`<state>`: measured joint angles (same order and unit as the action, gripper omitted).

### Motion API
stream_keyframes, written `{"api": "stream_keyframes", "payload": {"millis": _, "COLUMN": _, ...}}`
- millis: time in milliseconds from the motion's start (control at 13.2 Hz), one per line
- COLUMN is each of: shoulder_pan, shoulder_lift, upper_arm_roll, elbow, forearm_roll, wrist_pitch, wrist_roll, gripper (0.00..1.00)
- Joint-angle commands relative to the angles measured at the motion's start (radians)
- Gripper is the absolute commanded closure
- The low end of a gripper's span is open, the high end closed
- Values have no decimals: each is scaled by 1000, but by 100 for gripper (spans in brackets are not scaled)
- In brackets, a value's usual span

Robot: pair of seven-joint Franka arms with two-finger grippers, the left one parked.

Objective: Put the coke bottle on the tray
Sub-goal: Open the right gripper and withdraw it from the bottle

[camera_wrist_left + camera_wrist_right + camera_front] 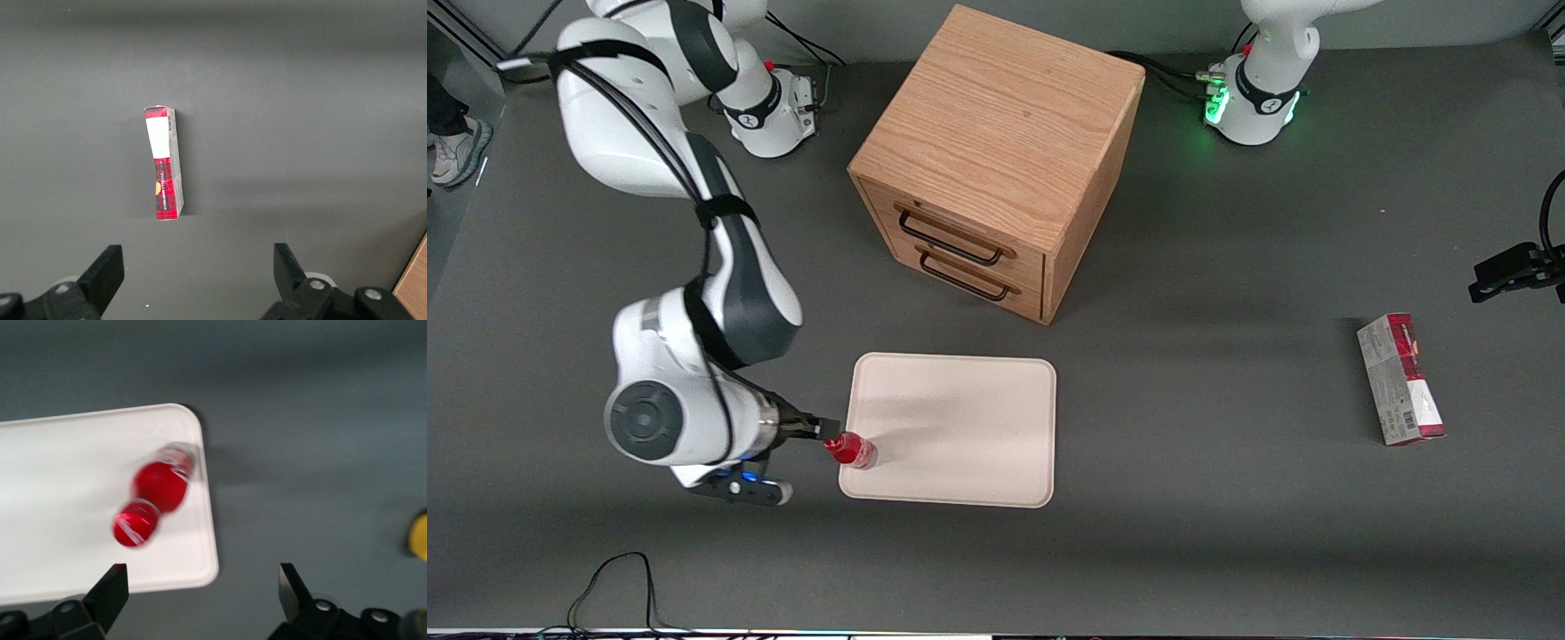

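While the coke bottle (853, 450) stood upright on the tray (960, 418), at the corner nearest the working arm and the front camera, the gripper (824, 431) hovered higher than its cap, fingers spread and holding nothing. No writing on the bottle or on the red-and-grey carton (1400, 379) could be read.

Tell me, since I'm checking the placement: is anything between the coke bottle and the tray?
Nothing visible. The coke bottle already stands on the tray, near the edge toward the working arm. The hand is higher than the bottle's cap, fingers open and off it.
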<state>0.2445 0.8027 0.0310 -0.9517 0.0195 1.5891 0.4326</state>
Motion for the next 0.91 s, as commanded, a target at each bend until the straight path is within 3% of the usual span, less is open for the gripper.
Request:
{"api": "stream_keyframes", "payload": {"millis": 0, "shoulder_pan": -59, "shoulder_lift": -286, "upper_arm_roll": -3, "elbow": -346, "forearm_roll": 20, "wrist_pitch": 17, "wrist_roll": -125, "gripper": 0}}
{"api": "stream_keyframes", "payload": {"millis": 228, "shoulder_pan": -129, "shoulder_lift": -550, "upper_arm_roll": -8, "elbow": -632, "forearm_roll": 25, "wrist_pitch": 26, "wrist_roll": -256, "gripper": 0}}
{"api": "stream_keyframes", "payload": {"millis": 456, "shoulder_pan": -131, "shoulder_lift": -770, "upper_arm_roll": -68, "elbow": -858, "forearm_roll": 31, "wrist_pitch": 78, "wrist_roll": -313, "gripper": 0}}
{"api": "stream_keyframes", "payload": {"millis": 835, "shoulder_pan": -136, "shoulder_lift": -962, "upper_arm_roll": -92, "elbow": -970, "forearm_roll": 30, "wrist_pitch": 62, "wrist_roll": -317, "gripper": 0}}
